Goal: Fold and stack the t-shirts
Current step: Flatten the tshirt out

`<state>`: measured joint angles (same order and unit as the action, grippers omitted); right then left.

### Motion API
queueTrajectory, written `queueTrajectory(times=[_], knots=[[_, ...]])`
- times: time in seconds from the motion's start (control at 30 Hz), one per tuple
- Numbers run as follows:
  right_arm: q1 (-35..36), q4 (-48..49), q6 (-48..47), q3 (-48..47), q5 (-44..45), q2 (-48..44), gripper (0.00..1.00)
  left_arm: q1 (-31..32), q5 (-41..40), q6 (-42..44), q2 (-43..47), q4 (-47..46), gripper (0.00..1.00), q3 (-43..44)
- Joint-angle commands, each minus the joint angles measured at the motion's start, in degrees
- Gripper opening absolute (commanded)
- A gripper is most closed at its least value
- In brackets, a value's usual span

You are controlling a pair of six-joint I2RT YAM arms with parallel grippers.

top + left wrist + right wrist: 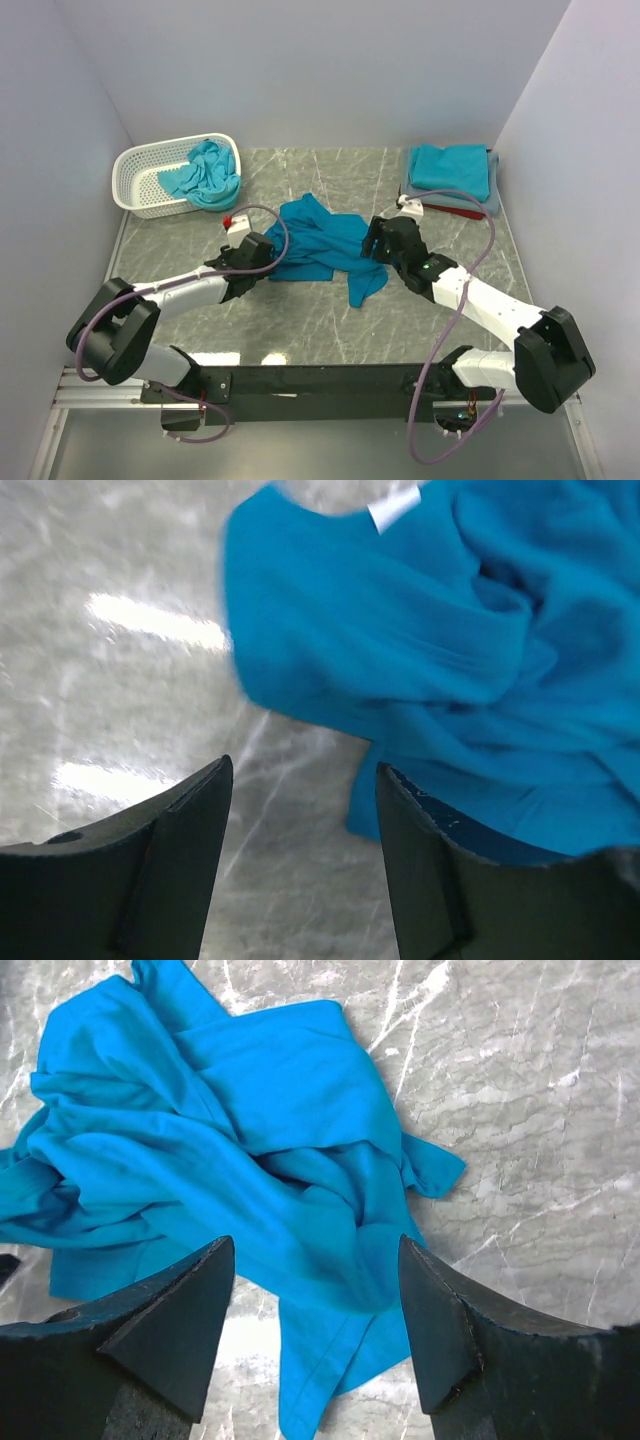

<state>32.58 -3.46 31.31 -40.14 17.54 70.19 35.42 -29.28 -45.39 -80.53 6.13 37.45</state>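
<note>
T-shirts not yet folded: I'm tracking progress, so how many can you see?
2: a crumpled blue t-shirt mid-table, and a turquoise t-shirt bunched in the white basket at far left. The basket may hide more underneath.

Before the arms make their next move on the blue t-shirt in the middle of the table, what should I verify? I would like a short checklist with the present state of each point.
1. The left hand is open and empty: ok, bare table shows between its jaws.
2. The right hand is open: ok, jaws apart, no cloth pinched.
3. The blue t-shirt is spread flat: not ok, it lies crumpled.
4. Its corners can be found: cannot tell, folds hide the hem and sleeves.
5. The folded stack is out of the arms' way: ok, at the far right.
6. The white basket is emptied: not ok, turquoise cloth lies inside.
</note>
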Motion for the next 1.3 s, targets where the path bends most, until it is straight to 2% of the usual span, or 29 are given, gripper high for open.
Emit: queueTrajectory(times=[0.0,0.07,0.37,0.63,0.9,1.0,1.1,1.13,1.27], knots=[[-0.1,2.0,0.9,1.3,-0.3,-2.7,0.73,0.9,4.5,-1.2,0.4,-6.2,0.65,-2.4],[0.0,2.0,1.1,2.1,0.0,-3.3,0.73,1.0,5.4,-1.0,-0.1,-9.1,0.65,-3.0],[-0.1,0.9,1.6,3.8,0.7,-5.2,0.73,1.5,8.4,-1.1,-2.9,-9.9,0.63,-2.6],[-0.1,1.4,1.9,3.5,-0.1,-4.8,0.73,1.9,9.3,-1.2,-3.6,-9.6,0.45,-3.1],[0.0,1.4,2.3,4.0,-0.4,-5.2,0.73,2.5,7.7,-2.1,-4.5,-6.3,0.39,-2.6],[0.2,1.4,2.4,4.4,-0.6,-5.4,0.73,2.5,9.0,-2.2,-6.0,-6.3,0.26,-3.0],[0.5,0.9,2.5,4.7,-0.4,-6.2,0.73,2.5,10.0,-2.5,-7.0,-7.4,0.03,-3.3],[0.6,0.5,2.4,4.9,-0.2,-6.5,0.73,2.5,10.2,-2.4,-7.4,-7.7,0.01,-3.4],[2.4,-1.3,3.1,5.4,0.0,-8.7,0.73,2.5,8.3,-1.6,-6.0,-6.6,0.00,-1.5]])
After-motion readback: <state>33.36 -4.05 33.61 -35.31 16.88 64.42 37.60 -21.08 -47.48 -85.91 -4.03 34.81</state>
